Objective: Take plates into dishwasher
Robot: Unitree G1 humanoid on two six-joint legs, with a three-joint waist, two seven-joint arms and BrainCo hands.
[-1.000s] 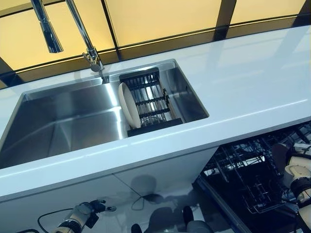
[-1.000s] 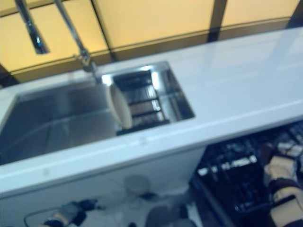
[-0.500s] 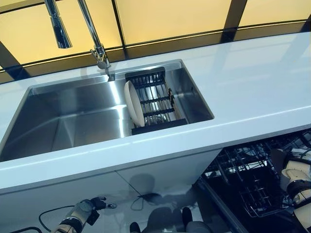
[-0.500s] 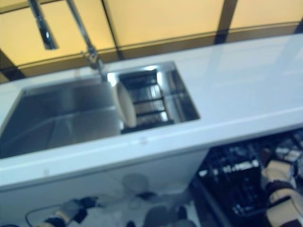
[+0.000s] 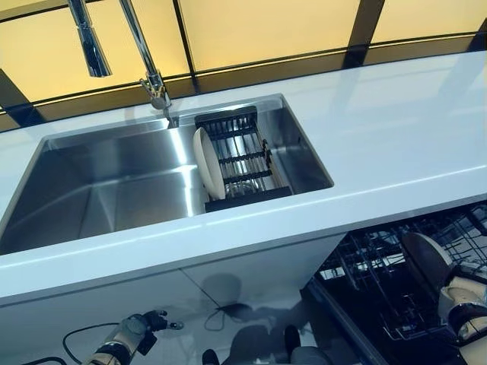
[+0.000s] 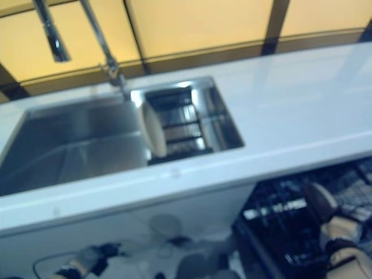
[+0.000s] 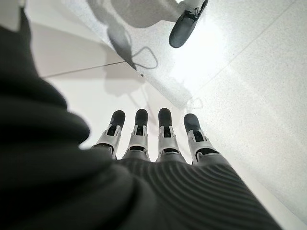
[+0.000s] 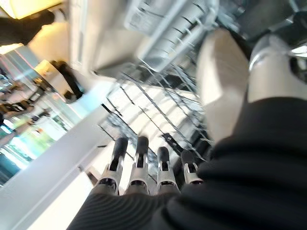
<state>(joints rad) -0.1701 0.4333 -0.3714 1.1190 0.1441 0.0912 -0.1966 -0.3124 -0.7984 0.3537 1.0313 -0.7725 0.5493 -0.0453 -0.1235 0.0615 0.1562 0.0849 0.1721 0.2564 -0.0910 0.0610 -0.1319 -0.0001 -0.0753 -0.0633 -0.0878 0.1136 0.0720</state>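
Stainless steel sink [image 5: 114, 194]: set into a white countertop [image 5: 396, 144], occupying the 10 o'clock part of the head view. A chrome faucet [image 5: 144, 57] rises at its rear rim, toward 11 o'clock.

Black drying rack [image 5: 242, 160]: sits inside the sink at its right end, slatted, against the right wall.

Cream plate in the sink [image 5: 207, 163]: stands on edge at the rack's left side, leaning against it, face toward the open basin.

Dishwasher rack [image 5: 380, 277]: dark wire basket, pulled out below the countertop at 4 to 5 o'clock.

Second plate [image 5: 426, 258]: pale, upright on edge among the tines of the dishwasher rack at 4 o'clock. In the right wrist view it shows as a cream disc [image 8: 221, 88] close beside the thumb; whether the thumb touches it cannot be told.

Right hand [image 5: 464, 304]: at 4 o'clock, over the dishwasher rack, just beside the second plate. Its fingers [image 8: 139, 158] extend straight in a row, slightly apart, clasping nothing.

Left hand [image 5: 137, 334]: low at 7 o'clock, in front of the white cabinet, well apart from both plates. Its fingers [image 7: 163, 132] lie straight and parallel with small gaps, holding nothing.

Writing: no legible label or brand on any item.
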